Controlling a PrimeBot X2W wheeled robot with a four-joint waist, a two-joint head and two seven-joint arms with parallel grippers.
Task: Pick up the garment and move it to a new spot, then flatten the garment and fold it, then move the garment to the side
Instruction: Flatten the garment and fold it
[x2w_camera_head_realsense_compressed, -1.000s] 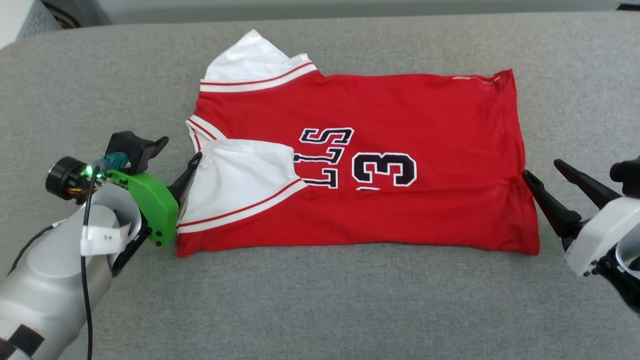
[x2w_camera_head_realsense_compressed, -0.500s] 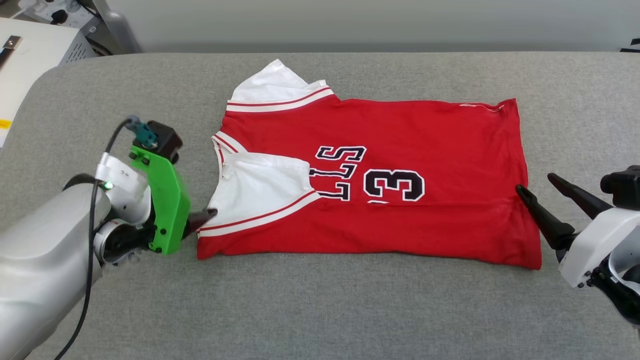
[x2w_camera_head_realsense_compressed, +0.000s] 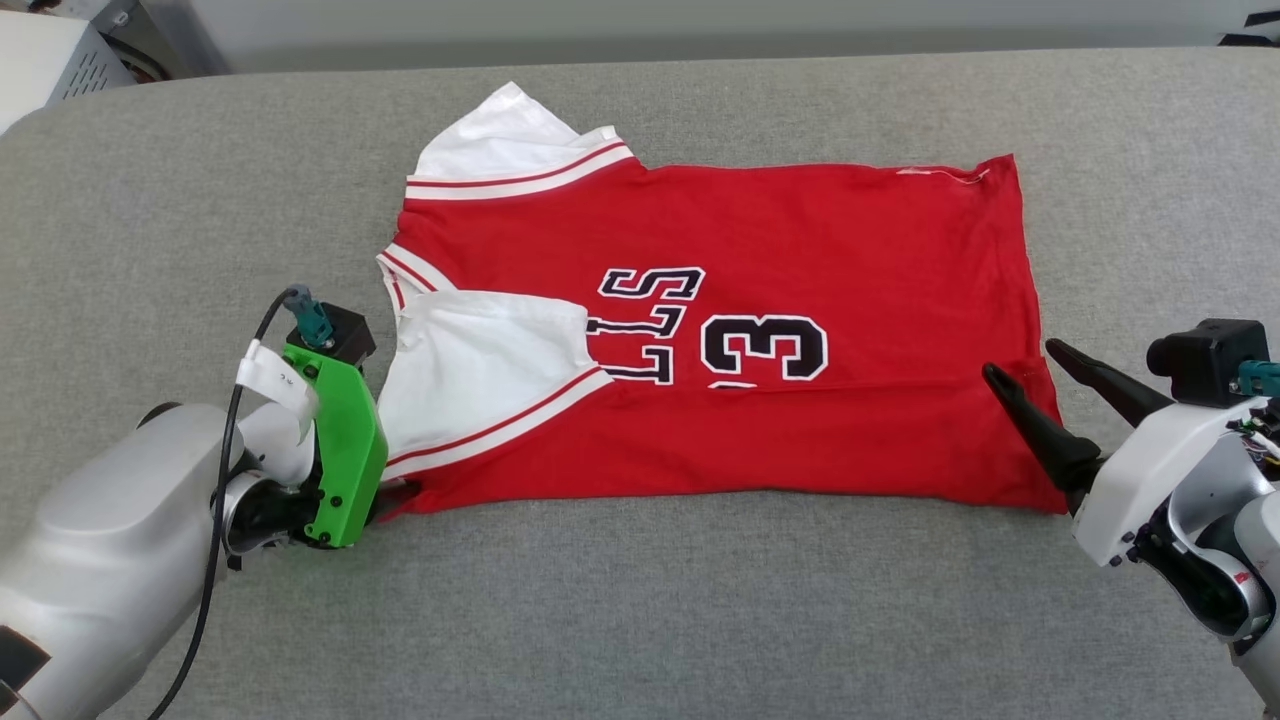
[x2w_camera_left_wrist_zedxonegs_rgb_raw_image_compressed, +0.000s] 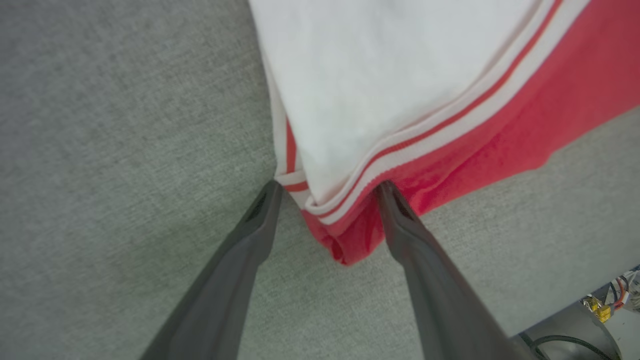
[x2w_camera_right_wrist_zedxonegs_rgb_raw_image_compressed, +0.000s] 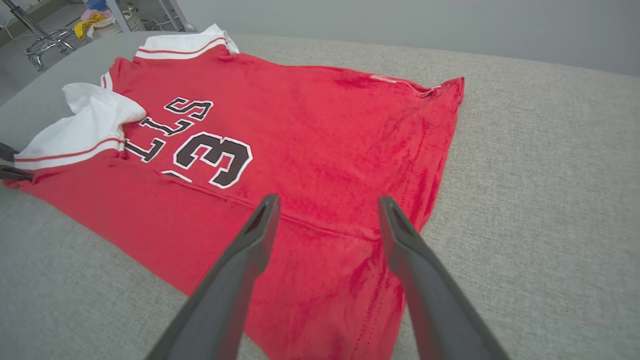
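The garment (x2w_camera_head_realsense_compressed: 800, 250) is a red jersey with white sleeves and black lettering, lying flat on the grey surface with its lower part folded up and one sleeve folded over the chest. My left gripper (x2w_camera_head_realsense_compressed: 398, 492) sits at its near-left corner. In the left wrist view this gripper (x2w_camera_left_wrist_zedxonegs_rgb_raw_image_compressed: 327, 185) is open, and the garment's (x2w_camera_left_wrist_zedxonegs_rgb_raw_image_compressed: 500, 135) corner of striped sleeve trim and red cloth lies between the fingers. My right gripper (x2w_camera_head_realsense_compressed: 1018, 358) hovers open over the right hem. From the right wrist, its open fingers (x2w_camera_right_wrist_zedxonegs_rgb_raw_image_compressed: 327, 197) frame the red cloth of the garment (x2w_camera_right_wrist_zedxonegs_rgb_raw_image_compressed: 300, 115).
The grey padded surface (x2w_camera_head_realsense_compressed: 640, 620) stretches wide on all sides of the jersey. A white box (x2w_camera_head_realsense_compressed: 50, 60) stands off its far-left corner. A metal stand and clutter (x2w_camera_right_wrist_zedxonegs_rgb_raw_image_compressed: 50, 35) are beyond the far edge.
The head camera shifted. My left gripper dropped from beside the folded sleeve to the garment's near-left corner. My right gripper barely moved and is still at the garment's right hem.
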